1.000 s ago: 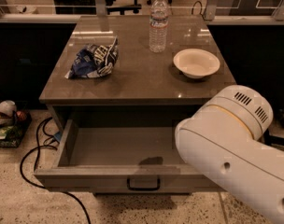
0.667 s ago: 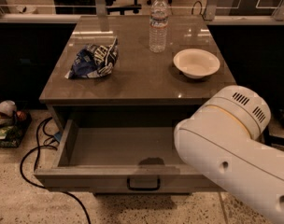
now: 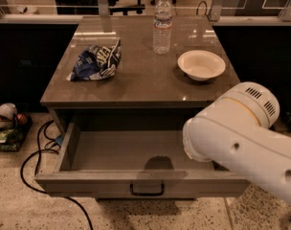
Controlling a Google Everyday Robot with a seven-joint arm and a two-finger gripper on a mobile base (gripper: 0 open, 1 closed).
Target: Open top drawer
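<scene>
The top drawer (image 3: 121, 150) stands pulled well out from under the grey tabletop (image 3: 145, 80). Its plain grey box interior holds nothing. A small black bar handle (image 3: 147, 189) sits at the centre of its flat front. A thick white arm link (image 3: 241, 138) crosses the lower right and covers the drawer's right end. My gripper does not show; it is either behind that link or outside the view.
On the tabletop lie a crumpled blue chip bag (image 3: 96, 60), an upright clear water bottle (image 3: 162, 24) and a white bowl (image 3: 201, 64). Black cables (image 3: 35, 162) trail on the speckled floor at the left, beside a box of clutter (image 3: 5, 126).
</scene>
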